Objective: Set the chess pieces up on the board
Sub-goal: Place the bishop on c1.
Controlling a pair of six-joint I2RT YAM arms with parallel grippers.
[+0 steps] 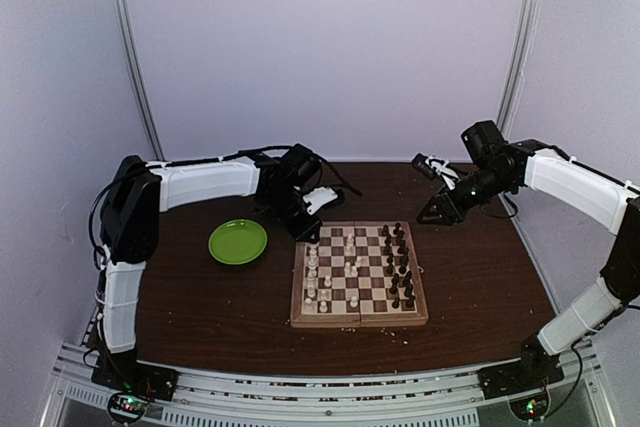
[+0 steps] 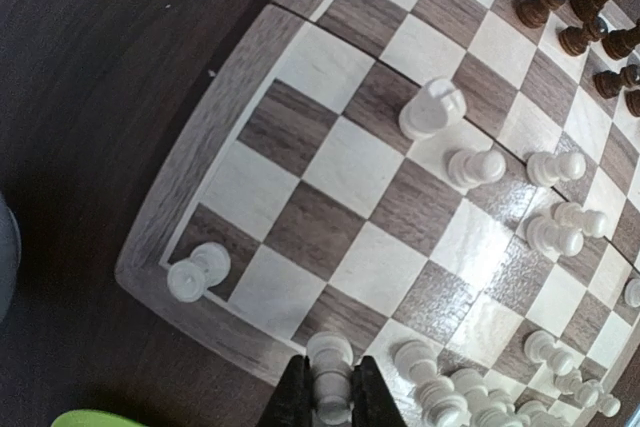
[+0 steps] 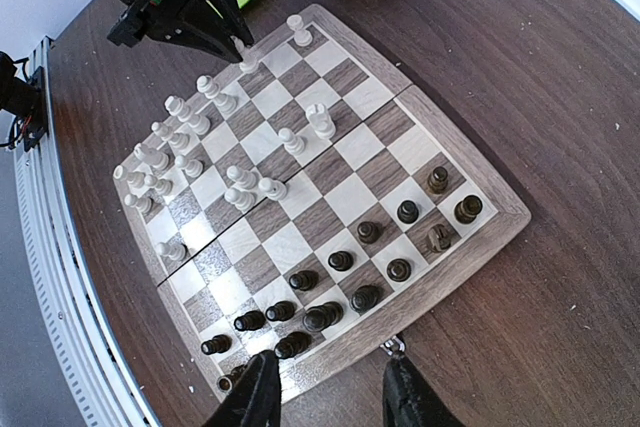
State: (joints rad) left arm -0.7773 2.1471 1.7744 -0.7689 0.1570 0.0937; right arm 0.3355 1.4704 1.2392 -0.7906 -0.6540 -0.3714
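Note:
The wooden chessboard [image 1: 358, 315] lies mid-table, white pieces [image 1: 312, 277] on its left side, dark pieces [image 1: 400, 267] on its right. My left gripper [image 2: 330, 397] is shut on a white piece [image 2: 330, 367] just above the board's far-left edge squares. A white rook [image 2: 197, 271] stands on the corner square and a white knight [image 2: 432, 109] further in. My right gripper [image 3: 325, 387] is open and empty, hovering above the table beside the dark side of the board [image 3: 470, 162]. The dark pieces [image 3: 340, 292] stand in two rows below it.
A round green plate [image 1: 237, 242] sits on the table left of the board. A white bowl [image 1: 322, 199] lies behind the left gripper at the back. Pale crumbs dot the dark table around the board.

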